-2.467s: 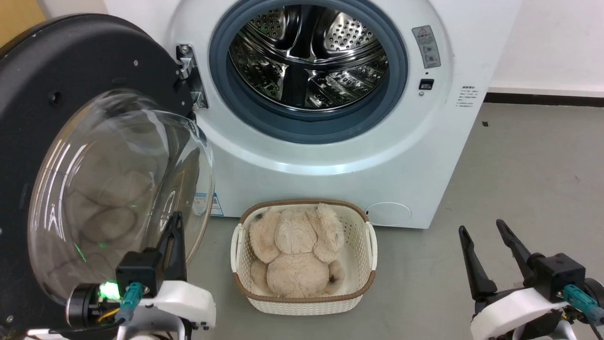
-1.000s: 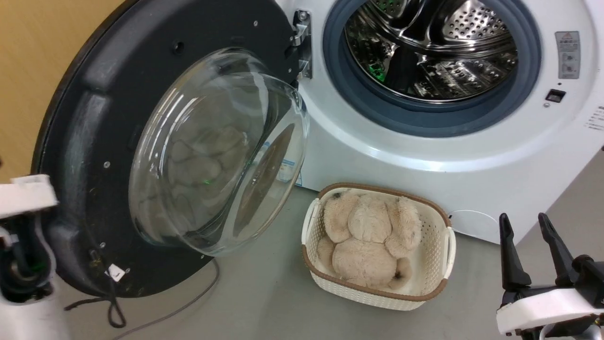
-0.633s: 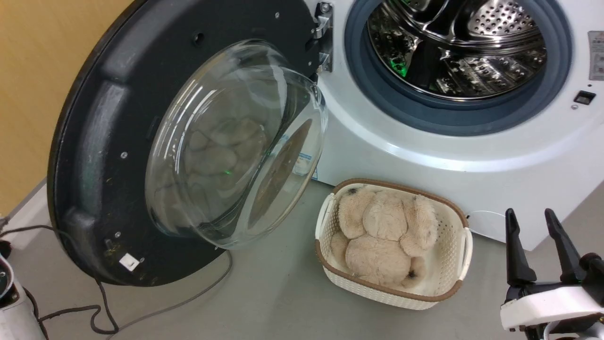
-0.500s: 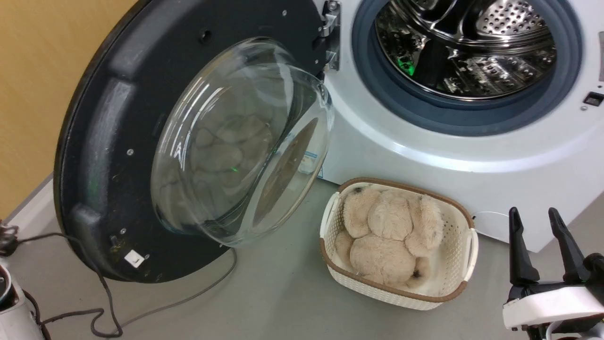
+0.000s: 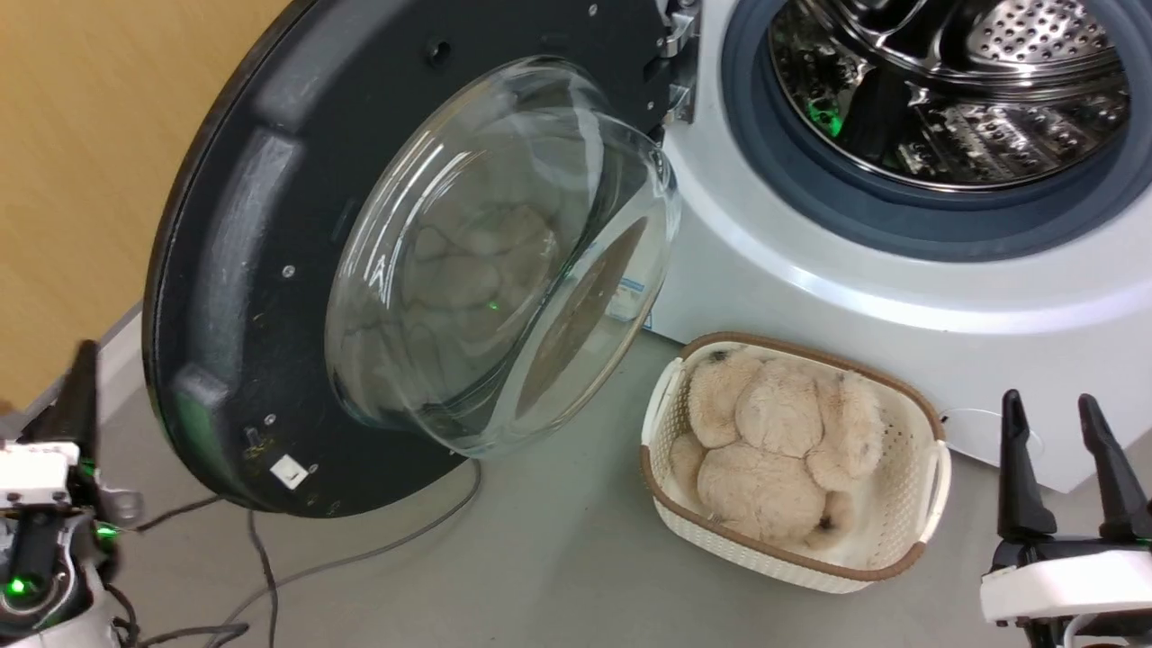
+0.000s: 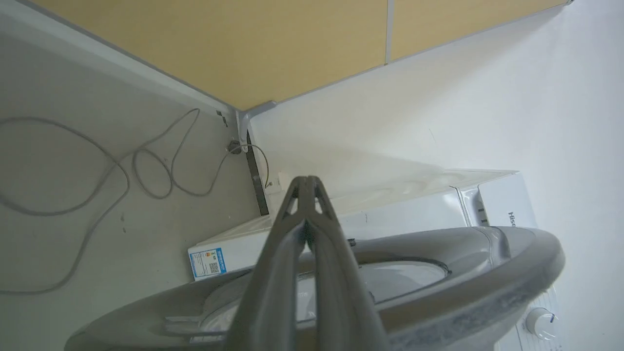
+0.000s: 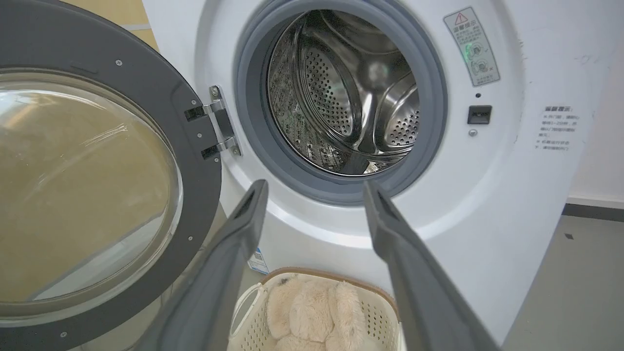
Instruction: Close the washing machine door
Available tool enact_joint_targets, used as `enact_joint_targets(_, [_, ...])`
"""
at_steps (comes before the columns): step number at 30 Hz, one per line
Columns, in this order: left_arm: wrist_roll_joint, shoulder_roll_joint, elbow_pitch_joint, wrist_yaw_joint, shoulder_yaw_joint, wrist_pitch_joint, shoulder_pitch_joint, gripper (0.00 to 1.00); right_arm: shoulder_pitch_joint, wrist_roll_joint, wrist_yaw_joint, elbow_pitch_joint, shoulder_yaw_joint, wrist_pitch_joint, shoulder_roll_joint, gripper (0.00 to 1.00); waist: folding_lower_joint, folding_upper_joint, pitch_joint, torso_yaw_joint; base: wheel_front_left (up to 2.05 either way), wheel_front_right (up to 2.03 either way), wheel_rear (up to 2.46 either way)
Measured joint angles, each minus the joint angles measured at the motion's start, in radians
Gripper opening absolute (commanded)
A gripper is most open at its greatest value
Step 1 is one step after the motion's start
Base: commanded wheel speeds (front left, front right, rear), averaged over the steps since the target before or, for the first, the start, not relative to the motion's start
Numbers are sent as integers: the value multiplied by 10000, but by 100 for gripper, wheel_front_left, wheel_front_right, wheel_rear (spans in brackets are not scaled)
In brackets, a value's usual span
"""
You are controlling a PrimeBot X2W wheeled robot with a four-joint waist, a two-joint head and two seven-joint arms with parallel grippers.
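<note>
The washing machine door (image 5: 234, 270) hangs wide open at nine o'clock of the washing machine (image 5: 810, 297); we hold our left gripper (image 6: 306, 185), fingers together, by the door's eight o'clock edge, likely as a blunt pusher, our right gripper (image 5: 1048, 398) spread idle.

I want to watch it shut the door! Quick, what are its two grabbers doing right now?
Left gripper: closed, holding nothing.
Right gripper: open, holding nothing.

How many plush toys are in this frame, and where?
1. A beige plush toy lies in the white basket on the floor in front of the washing machine; another could be hidden beneath it.
</note>
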Motion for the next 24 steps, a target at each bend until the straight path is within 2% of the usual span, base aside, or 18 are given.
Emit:
enact_joint_targets(6, [-1381,-234,-341,-58,-326,1080,347,0,0,104,0,-8,-75,-117,2,100,0,0,104,224,0,0,0])
enact_joint_targets(12, [-2995,-201,-539,-146,-1271,1616,978,0,-24,232,0,-6,-104,-247,4,100,0,0,208,428,0,0,0])
enact_joint_targets(16, [-3854,-217,-1137,-171,-2431,1898,1610,0,-35,372,0,4,-194,-332,6,100,0,0,254,558,0,0,0])
enact_joint_targets(21, [-3789,-268,-2339,-232,-4383,2150,2437,0,-35,470,0,38,-345,-416,6,100,0,0,293,801,0,0,0])
enact_joint_targets(24, [-4113,-270,-2982,-259,-5494,2343,2711,0,-63,556,0,61,-341,-489,13,100,0,0,323,893,0,0,0])
